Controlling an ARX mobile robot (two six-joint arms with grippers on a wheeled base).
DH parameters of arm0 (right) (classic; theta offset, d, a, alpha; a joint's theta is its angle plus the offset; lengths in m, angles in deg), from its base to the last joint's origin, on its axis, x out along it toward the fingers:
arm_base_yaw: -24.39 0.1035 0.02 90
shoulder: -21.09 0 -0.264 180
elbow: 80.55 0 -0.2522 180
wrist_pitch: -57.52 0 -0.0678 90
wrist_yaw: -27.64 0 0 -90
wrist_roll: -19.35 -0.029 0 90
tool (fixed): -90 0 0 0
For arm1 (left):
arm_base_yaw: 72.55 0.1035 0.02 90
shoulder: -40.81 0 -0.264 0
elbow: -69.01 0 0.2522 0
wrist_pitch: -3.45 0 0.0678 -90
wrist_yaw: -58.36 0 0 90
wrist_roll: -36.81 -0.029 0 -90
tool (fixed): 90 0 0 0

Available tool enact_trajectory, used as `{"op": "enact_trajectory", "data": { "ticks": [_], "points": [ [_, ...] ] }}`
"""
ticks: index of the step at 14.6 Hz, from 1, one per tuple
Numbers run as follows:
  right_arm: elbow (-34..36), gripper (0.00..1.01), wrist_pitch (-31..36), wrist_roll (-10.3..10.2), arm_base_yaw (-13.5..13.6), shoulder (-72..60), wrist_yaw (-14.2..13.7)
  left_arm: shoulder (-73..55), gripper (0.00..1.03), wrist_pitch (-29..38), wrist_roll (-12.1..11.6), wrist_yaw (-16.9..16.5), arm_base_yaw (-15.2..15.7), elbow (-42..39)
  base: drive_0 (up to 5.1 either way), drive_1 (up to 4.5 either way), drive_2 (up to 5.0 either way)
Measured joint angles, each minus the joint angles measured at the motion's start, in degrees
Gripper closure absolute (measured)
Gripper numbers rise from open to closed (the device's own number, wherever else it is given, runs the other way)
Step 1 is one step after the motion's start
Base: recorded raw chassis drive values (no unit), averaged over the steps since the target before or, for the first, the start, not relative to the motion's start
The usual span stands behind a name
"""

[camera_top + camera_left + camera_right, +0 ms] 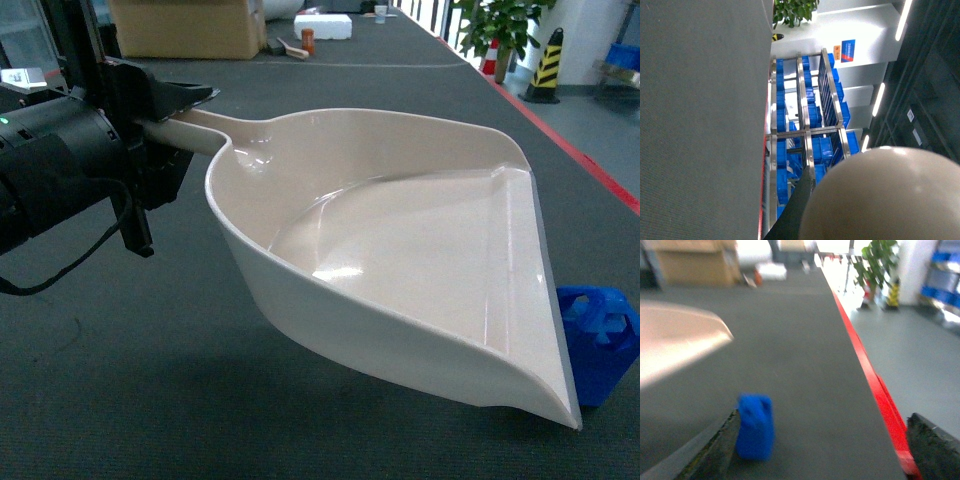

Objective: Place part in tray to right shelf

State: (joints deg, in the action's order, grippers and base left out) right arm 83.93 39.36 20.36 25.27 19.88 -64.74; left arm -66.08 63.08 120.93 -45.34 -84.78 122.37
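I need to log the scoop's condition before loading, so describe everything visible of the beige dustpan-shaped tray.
The large beige glossy plastic dustpan-shaped tray looks smooth and shiny, with a raised curved rim, a flat front lip edged in grey and a long handle. It is empty. It is held above the dark grey table, tilted so the lip dips toward the lower right. The left gripper clamps the handle. The small bright-blue plastic part stands on the table beyond the lip; whether the two touch cannot be told.

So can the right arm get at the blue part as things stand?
Probably yes: the part stands free on the grey surface, beside the tray's front lip, and the open right gripper hangs above the table.
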Motion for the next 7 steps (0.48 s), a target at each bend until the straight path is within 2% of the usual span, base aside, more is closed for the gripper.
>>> {"op": "enact_trajectory", "data": {
  "ticks": [1,2,3,5,6,7],
  "points": [
    [-3.48,0.03,-5.81,1.18,1.22,-8.55,-4.76,0.00,0.91,-0.04,-0.02,0.20,0.20,0.00,0.0,0.00,0.0],
    [-4.55,0.03,-1.40,1.73,-1.36,-16.87,-3.26,0.07,0.91,0.15,0.00,0.26,0.20,0.00,0.0,0.00,0.0],
    [-5.16,0.03,3.04,1.86,-2.82,-22.23,-1.07,0.07,0.91,0.09,0.00,0.17,0.22,0.00,0.0,0.00,0.0],
    [-8.46,0.03,12.07,1.84,-2.67,-34.82,2.60,0.07,0.91,-0.04,-0.02,0.15,0.20,0.00,0.0,0.00,0.0],
    [-11.21,0.03,17.53,1.49,-1.40,-43.85,4.04,0.13,0.91,0.09,0.00,0.17,0.20,0.00,0.0,0.00,0.0],
    [-12.57,0.03,20.13,1.20,-0.44,-48.70,4.87,0.13,0.91,0.04,-0.02,0.17,0.20,0.00,0.0,0.00,0.0]
  ]
}}
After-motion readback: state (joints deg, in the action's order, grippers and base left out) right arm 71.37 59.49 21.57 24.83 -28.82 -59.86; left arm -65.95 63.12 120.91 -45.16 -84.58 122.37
